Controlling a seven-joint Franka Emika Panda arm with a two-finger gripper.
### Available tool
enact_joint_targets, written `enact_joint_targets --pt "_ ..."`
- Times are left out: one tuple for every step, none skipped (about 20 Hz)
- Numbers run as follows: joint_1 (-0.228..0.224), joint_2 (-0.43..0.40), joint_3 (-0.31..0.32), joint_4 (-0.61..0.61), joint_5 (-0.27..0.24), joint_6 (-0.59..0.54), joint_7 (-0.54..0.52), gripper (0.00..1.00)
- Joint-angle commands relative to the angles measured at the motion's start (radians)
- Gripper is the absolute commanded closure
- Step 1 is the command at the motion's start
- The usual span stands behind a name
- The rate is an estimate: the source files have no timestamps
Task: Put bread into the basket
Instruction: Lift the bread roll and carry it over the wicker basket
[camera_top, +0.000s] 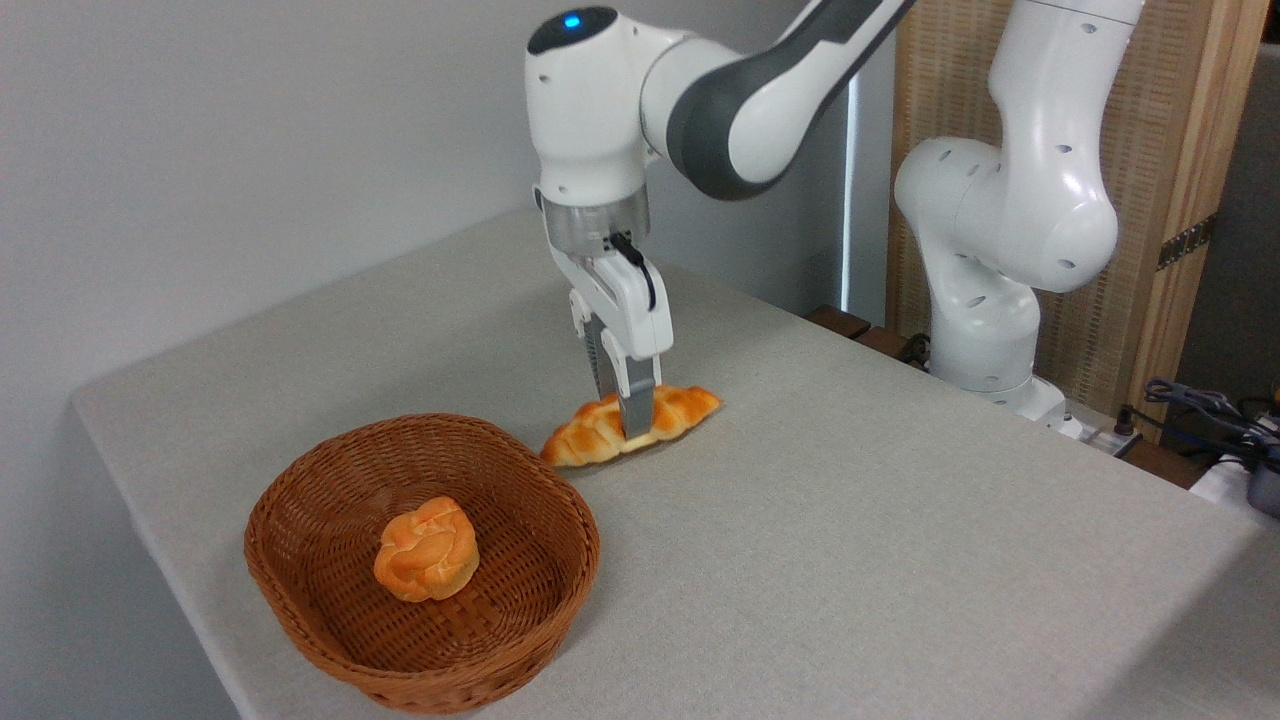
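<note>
Tool (628, 425) fingers straddle the middle of the bread (630, 424) on the table (850, 520), grip uncertain, beside the basket (330, 620)

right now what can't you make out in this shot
- Whether the jaws of the gripper pinch the bread: the near finger hides the contact.
- The basket floor under the round bun: the bun covers it.
- The arm's upper part: the top of the frame cuts it off.
</note>
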Motion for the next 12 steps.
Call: enact_joint_targets --pt "-0.008 0.000 0.064 0.149 0.005 -0.166 0.037 0.48" --pt "-0.008 0.000 0.078 0.166 0.002 -0.197 0.056 0.48" --pt "-0.008 0.000 0.079 0.178 -0.001 -0.220 0.071 0.48" --pt "-0.008 0.001 0.081 0.198 -0.004 -0.234 0.074 0.48" --pt "-0.008 0.003 0.082 0.218 -0.005 -0.234 0.074 0.48" --pt "-0.008 0.004 0.096 0.237 -0.007 -0.234 0.074 0.48" --pt "-0.008 0.013 0.115 0.257 -0.016 -0.234 0.076 0.47" --pt "-0.008 0.019 0.122 0.274 -0.034 -0.232 0.074 0.47" --pt "-0.008 0.027 0.124 0.289 -0.057 -0.220 0.073 0.46" --pt "-0.008 0.044 0.133 0.313 -0.077 -0.208 0.073 0.45" --pt "-0.011 0.077 0.148 0.339 -0.088 -0.184 0.071 0.45" --pt "-0.012 0.113 0.151 0.369 -0.096 -0.147 0.068 0.45"
